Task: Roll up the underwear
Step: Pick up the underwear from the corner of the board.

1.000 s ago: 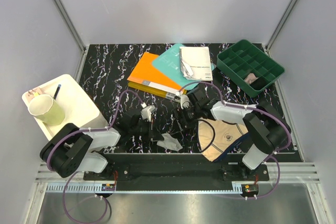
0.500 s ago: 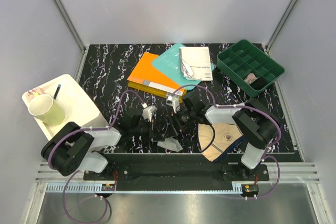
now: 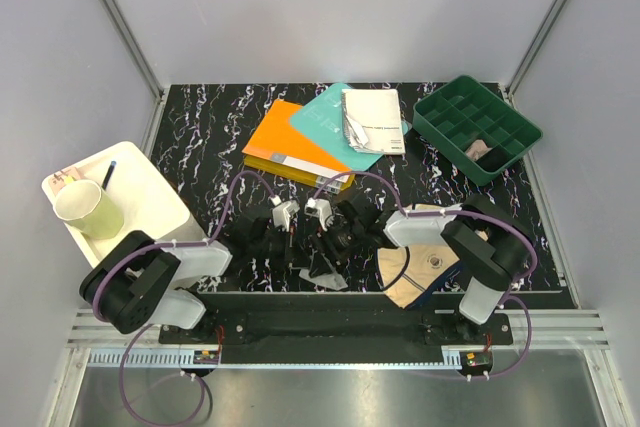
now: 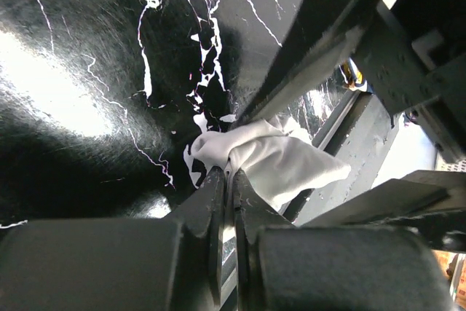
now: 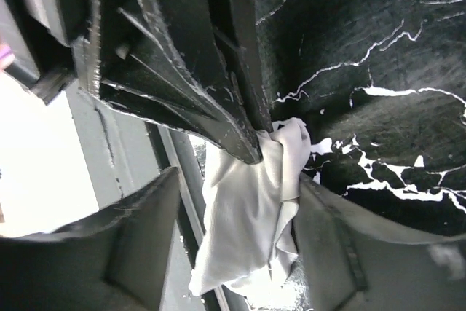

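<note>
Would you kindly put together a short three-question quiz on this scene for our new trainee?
1. True or false: the left gripper is shut on the grey brief.
2. Which describes the right gripper? A) shut and empty; B) open, with a finger on either side of the grey brief; C) out of view.
3. On which side of the grey brief does the beige brief lie?

Key: 1 true; 2 B; 3 on its right, near the right arm's base.
</note>
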You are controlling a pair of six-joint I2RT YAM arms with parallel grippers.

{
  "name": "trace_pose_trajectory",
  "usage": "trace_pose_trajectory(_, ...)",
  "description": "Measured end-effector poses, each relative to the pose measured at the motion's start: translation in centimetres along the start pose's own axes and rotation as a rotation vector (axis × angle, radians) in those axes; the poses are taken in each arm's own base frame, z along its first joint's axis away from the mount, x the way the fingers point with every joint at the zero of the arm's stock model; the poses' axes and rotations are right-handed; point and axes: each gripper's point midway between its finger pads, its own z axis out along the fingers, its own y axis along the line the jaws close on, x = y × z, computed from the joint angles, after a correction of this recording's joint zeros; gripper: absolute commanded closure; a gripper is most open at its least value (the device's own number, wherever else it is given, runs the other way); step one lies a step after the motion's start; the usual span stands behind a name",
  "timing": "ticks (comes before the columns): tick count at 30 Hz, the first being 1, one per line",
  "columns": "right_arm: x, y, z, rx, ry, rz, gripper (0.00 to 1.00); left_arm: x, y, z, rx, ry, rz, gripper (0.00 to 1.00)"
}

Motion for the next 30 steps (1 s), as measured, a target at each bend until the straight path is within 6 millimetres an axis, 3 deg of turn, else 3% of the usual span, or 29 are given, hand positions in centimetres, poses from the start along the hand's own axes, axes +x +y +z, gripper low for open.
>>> trace_pose_trajectory(11, 1.4, -0.8, 0.2, 0.072, 0.045, 0.000, 0.81, 0.3, 0.1, 0.0, -0.007, 0.013, -0.009, 1.00)
trace_pose_trajectory(12, 1.6, -0.9, 0.1, 0.078, 0.050, 0.007, 0.89, 0.3, 0.0, 0.0, -0.007, 0.014, -0.009, 0.97)
trace_pose_trajectory(13, 1.6, -1.0, 0.1, 0.080, 0.053, 0.009, 0.93, 0.3, 0.0, 0.0, -0.007, 0.015, -0.010, 0.85)
trace_pose_trajectory(15, 1.7, -1.0, 0.1, 0.083, 0.055, 0.013, 1.00, 0.3, 0.0, 0.0, -0.008, 0.017, -0.011, 0.74)
trace_pose_trajectory(16, 1.7, -1.0, 0.1, 0.086, 0.056, 0.018, 1.00, 0.2, 0.0, 0.0, -0.012, 0.015, -0.014, 0.65)
trace_pose_trajectory(20, 2.1, -1.0, 0.0, 0.093, 0.068, 0.041, 1.00, -0.2, 0.0, -0.3, -0.035, -0.008, -0.027, 0.43)
trace_pose_trajectory(26, 2.1, -1.3, -0.5, 0.141, 0.064, 0.096, 1.00, -2.8, -1.3, -2.0, -0.071, -0.112, 0.011, 0.27)
trace_pose_trajectory(30, 1.1, -2.4, -2.7, 0.211, 0.025, 0.165, 1.00, -5.7, -2.8, -4.3, -0.120, -0.221, 0.039, 0.16)
